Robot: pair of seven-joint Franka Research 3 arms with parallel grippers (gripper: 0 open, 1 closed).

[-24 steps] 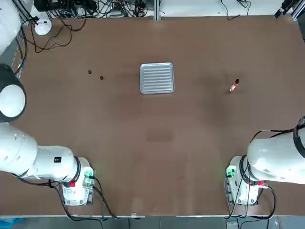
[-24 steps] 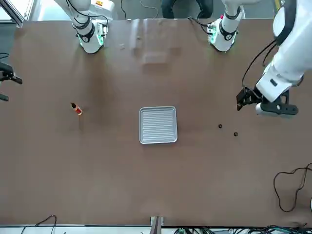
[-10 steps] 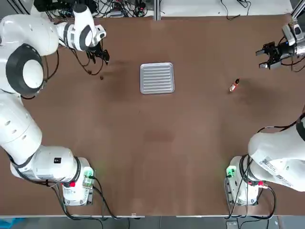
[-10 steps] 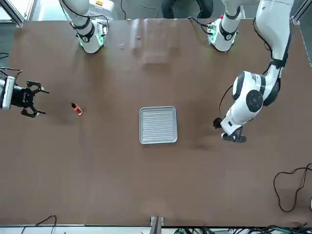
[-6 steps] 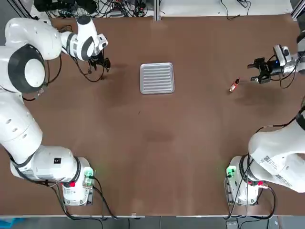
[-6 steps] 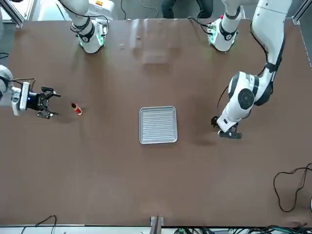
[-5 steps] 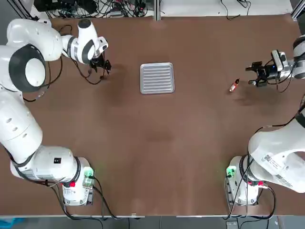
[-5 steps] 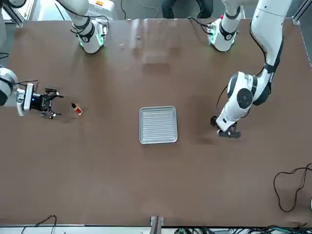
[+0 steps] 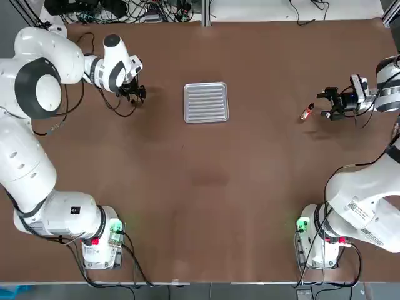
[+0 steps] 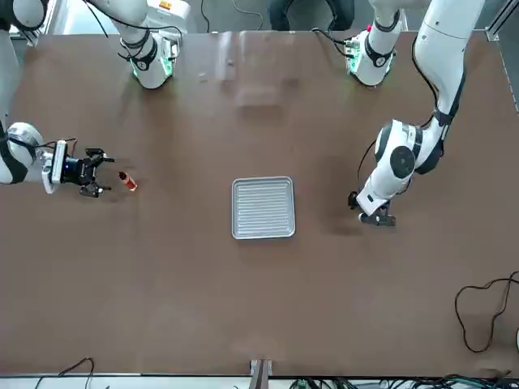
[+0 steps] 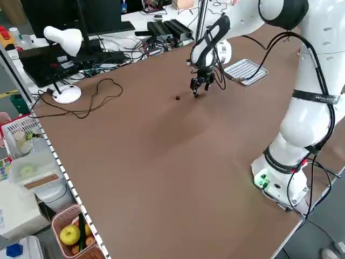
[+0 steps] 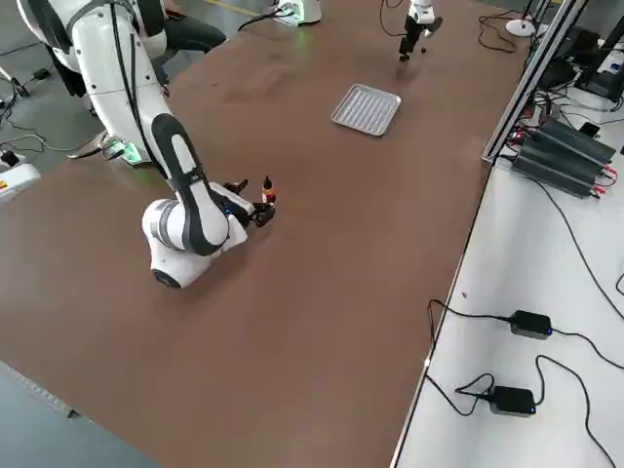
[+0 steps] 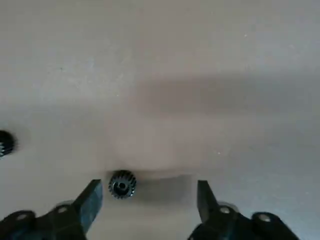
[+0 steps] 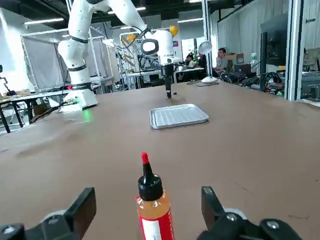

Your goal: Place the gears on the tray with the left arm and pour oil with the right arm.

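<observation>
Both arms have come in from the table's edges since the earlier frames. Left of the tray [image 9: 206, 102], the left gripper [image 9: 135, 94] has dropped onto the gear spot, and the right gripper [image 9: 329, 105] has slid in low beside the oil [image 9: 306, 112].

The left gripper points straight down so that it can pinch a small flat disc from above. Its fingers stand apart, with one gear [image 13: 122, 183] between them, close to one fingertip and not yet gripped. The second gear [image 13: 6, 143] lies a little farther from the tray, untouched.

The right gripper lies level with the table, probably to take the upright oil by its body and keep the nozzle up for pouring. Its fingers are spread either side of the bottle, not touching it. The oil stands well to the tray's right. The tray holds nothing yet.
</observation>
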